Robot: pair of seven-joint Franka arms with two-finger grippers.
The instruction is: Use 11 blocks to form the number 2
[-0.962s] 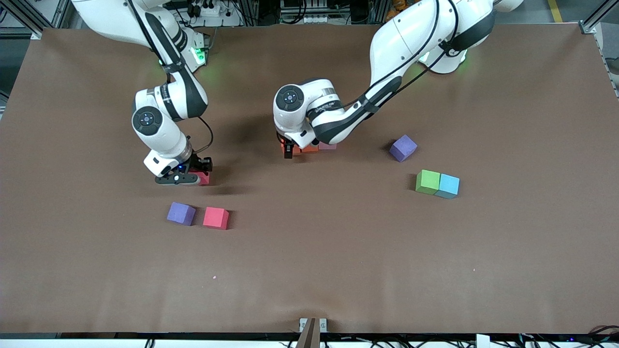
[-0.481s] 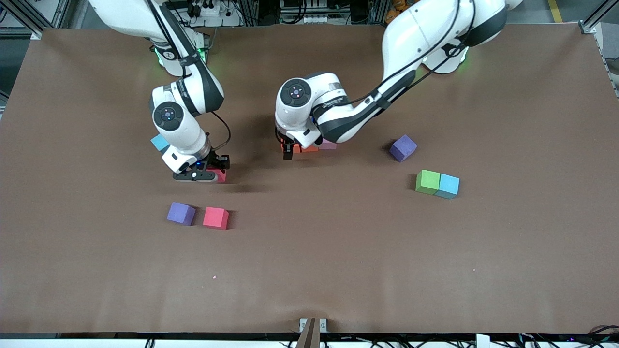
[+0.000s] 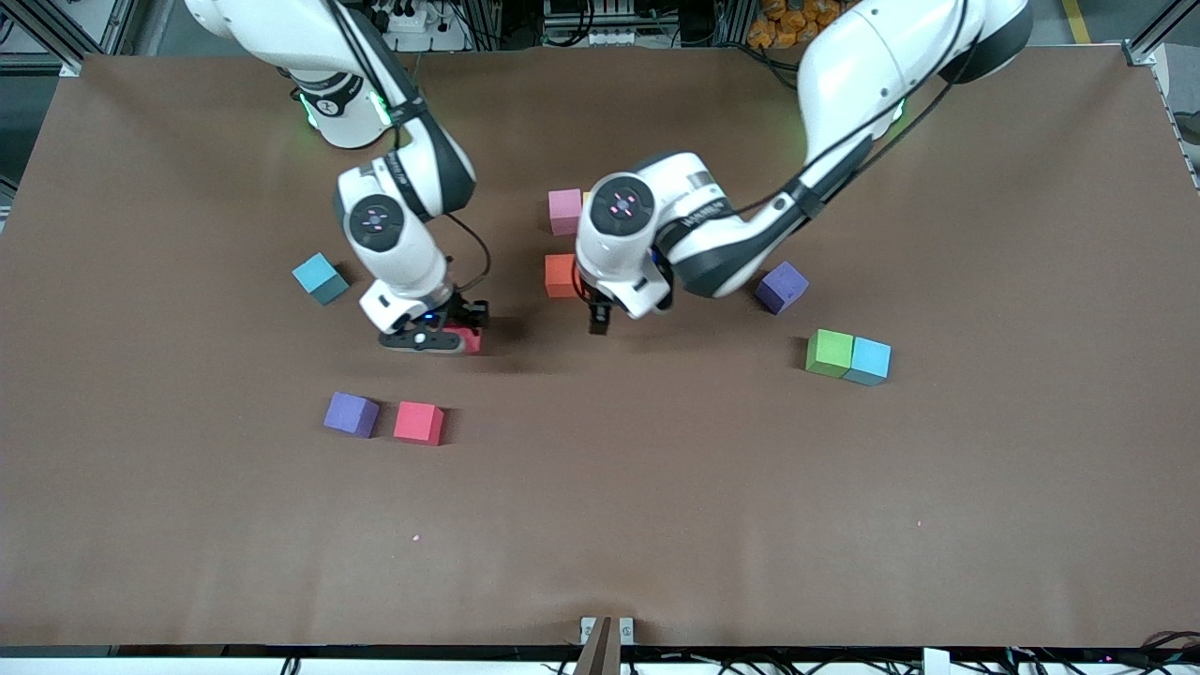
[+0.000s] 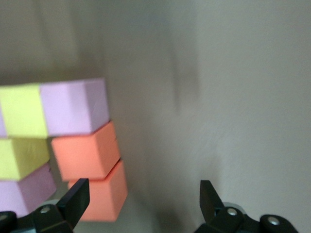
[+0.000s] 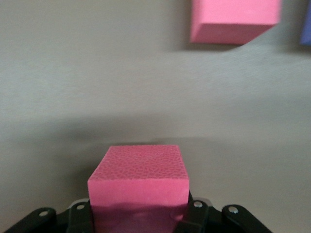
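Note:
My right gripper is shut on a red block, low over the table. My left gripper hangs open and empty beside a cluster of placed blocks. In the front view the left arm hides most of the cluster; an orange block and a pink block show. The left wrist view shows three pink blocks, two yellow blocks and two orange blocks. Loose blocks: purple, red, purple, green.
A light-blue cube touches the green block toward the left arm's end of the table. Another light-blue cube lies toward the right arm's end. The brown table runs wide nearer the front camera.
The right gripper has carried the red block toward the cluster. The left gripper has drawn off the orange block and toward the camera, uncovering the pink and orange blocks.

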